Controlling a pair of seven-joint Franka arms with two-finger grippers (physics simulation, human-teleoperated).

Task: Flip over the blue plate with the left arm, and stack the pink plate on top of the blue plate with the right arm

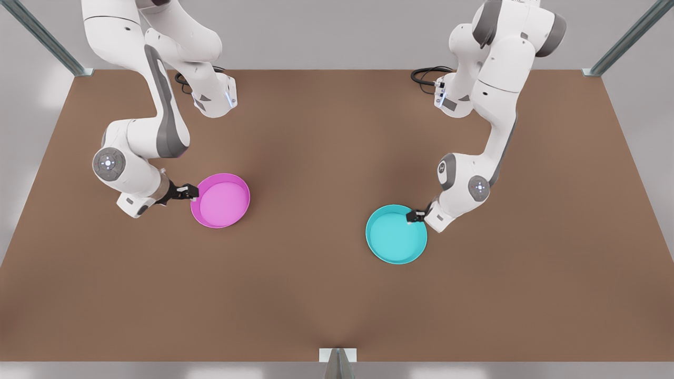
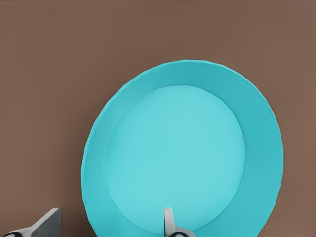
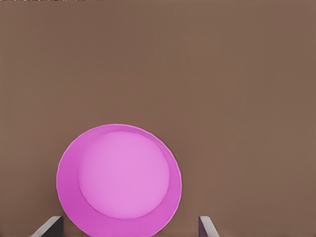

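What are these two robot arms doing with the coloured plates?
Each arm has reached a plate on the brown table. The left tool straddles the rim of the blue plate, open, one finger inside and one outside. The right tool sits at the edge of the pink plate, fingers spread wide. Both plates lie right side up, apart; nothing is flipped or stacked yet.

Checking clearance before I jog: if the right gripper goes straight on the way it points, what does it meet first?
The pink plate. The right gripper, open, sits at the plate's near rim with a finger to either side, so the rim comes first. Whether it already touches is unclear.
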